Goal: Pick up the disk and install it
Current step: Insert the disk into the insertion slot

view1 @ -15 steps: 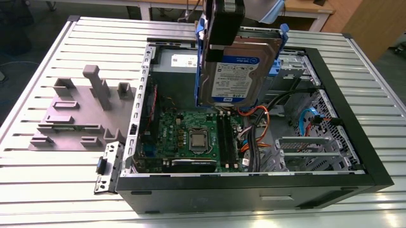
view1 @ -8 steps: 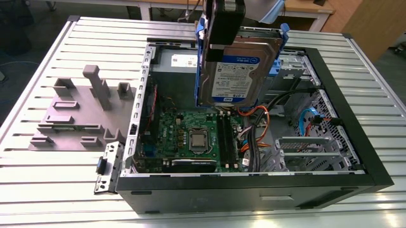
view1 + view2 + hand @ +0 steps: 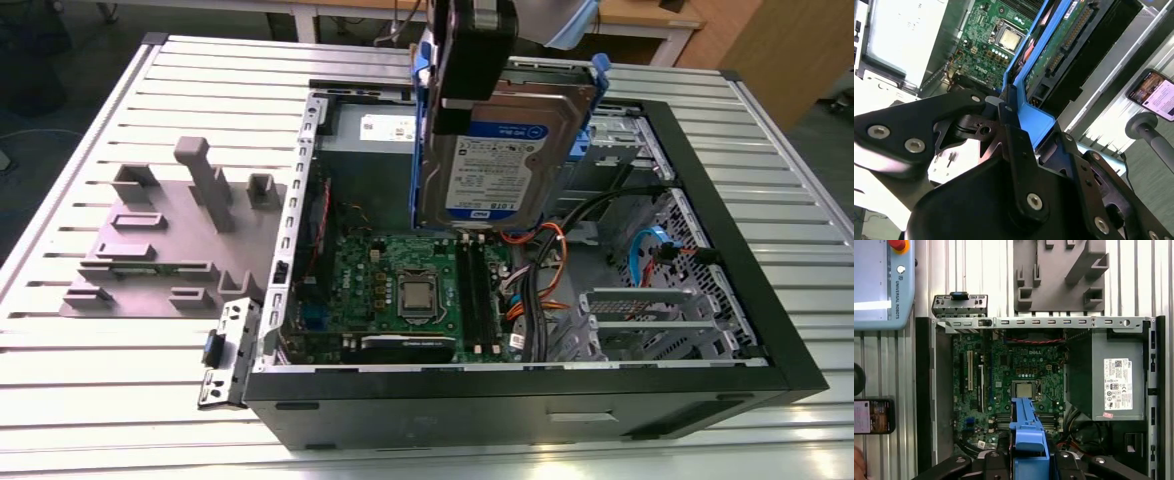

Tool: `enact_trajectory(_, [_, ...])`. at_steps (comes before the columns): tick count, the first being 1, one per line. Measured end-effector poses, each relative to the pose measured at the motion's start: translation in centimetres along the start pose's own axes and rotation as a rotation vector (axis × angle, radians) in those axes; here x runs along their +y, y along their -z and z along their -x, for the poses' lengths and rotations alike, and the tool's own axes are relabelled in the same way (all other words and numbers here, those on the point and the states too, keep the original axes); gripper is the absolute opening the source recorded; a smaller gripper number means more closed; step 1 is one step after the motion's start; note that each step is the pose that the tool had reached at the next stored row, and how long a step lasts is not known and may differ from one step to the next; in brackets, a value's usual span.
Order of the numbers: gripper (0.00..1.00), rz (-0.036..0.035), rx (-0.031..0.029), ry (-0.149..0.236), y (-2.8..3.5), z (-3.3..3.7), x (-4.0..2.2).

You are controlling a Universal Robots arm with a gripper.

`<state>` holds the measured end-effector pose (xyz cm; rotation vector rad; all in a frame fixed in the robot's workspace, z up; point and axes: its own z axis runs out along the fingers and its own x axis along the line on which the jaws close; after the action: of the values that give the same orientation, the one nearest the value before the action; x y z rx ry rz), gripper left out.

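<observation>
Exterior view: the disk (image 3: 507, 160) is clamped at its top edge by the gripper (image 3: 470, 88) and is held upright above the motherboard (image 3: 400, 265) of the open computer case (image 3: 534, 408).

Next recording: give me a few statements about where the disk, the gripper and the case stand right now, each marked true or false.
1. The gripper has its jaws closed on the disk. True.
2. The disk lies flat on the table. False: it hangs roughly upright over the open computer case.
3. A grey fixture sits on the table at the exterior view's left of the case. True.
4. The case is closed by a side panel. False: it is open, and the motherboard shows inside.
</observation>
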<state>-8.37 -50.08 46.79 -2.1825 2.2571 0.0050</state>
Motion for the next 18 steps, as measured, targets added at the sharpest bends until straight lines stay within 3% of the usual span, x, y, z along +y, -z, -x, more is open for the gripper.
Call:
enact_trajectory(5, [0.36,0.0000,0.0003,0.000,0.00,-0.54,-0.01])
enact_trajectory(13, [0.36,0.0000,0.0004,0.000,0.01,-0.61,-0.01])
enact_trajectory(18, [0.36,0.0000,0.0004,0.000,0.01,-1.07,-0.03])
